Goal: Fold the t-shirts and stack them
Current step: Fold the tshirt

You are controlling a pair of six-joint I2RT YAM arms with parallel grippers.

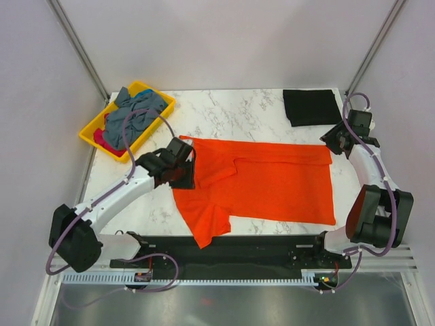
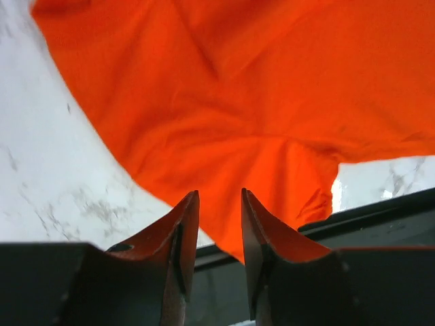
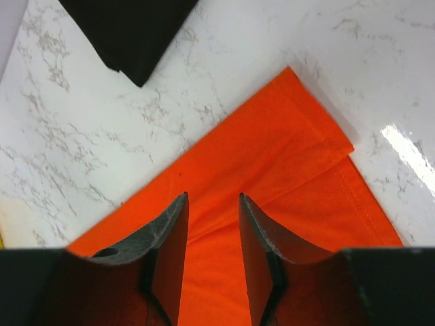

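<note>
Marble table (image 1: 238, 109) bears orange t-shirt (image 1: 272, 183); grey walls (image 1: 204, 41)

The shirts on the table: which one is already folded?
The black shirt at the far right corner, a neat flat rectangle. The orange shirt lies spread out in the middle, and the grey-blue ones sit crumpled in the yellow tray.

Brightly, evenly lit from overhead. Only soft, faint shadows. Glare streak on marble table (image 3: 401, 146), right wrist view. Slight blur on close fingertips (image 2: 166, 236).
</note>
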